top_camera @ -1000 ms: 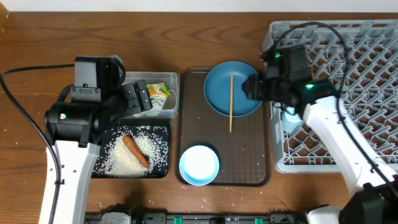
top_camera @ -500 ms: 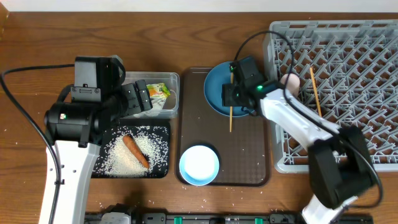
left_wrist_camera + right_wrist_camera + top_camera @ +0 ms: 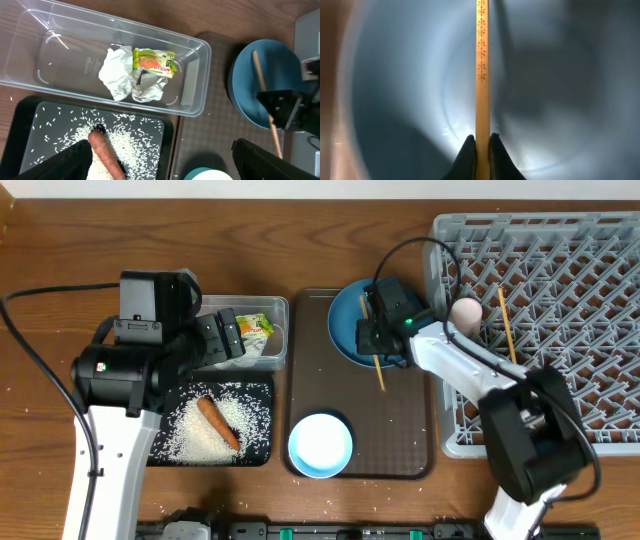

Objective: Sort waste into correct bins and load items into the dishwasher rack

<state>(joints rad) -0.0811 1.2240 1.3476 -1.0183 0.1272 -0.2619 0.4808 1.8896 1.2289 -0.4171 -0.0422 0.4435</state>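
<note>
Overhead: the right gripper (image 3: 370,338) is down over the blue plate (image 3: 345,330), clamped on a chopstick (image 3: 373,348) that lies slanted across the plate, its lower end running off the rim onto the brown tray (image 3: 400,435); the plate sits at the tray's far end, close to the left wall of the rack (image 3: 570,270); a second chopstick (image 3: 506,325) lies on the rack's pegs, with a pink cup (image 3: 466,312) near the rack's left edge, beside the right arm; a bowl (image 3: 320,445) sits at the tray's near left corner, and the tray's middle and right strip are bare; the left gripper (image 3: 228,335) hangs over the clear tub (image 3: 280,305), well apart from the chopstick.

Left wrist: the left gripper's fingers stand wide apart at the lower corners, holding nothing; the tub holds a crumpled wrapper (image 3: 137,75); just beside it the black tray (image 3: 25,112) holds a carrot (image 3: 102,155) lying on scattered rice (image 3: 135,145); some grains lie loose on the table (image 3: 20,95) between the two bins; at right the plate and chopstick show, with the right gripper on the stick.

Right wrist: the two fingertips (image 3: 467,152) press together on the chopstick from either side at its near part; the stick runs straight up the view over the plate's blurred blue surface.
</note>
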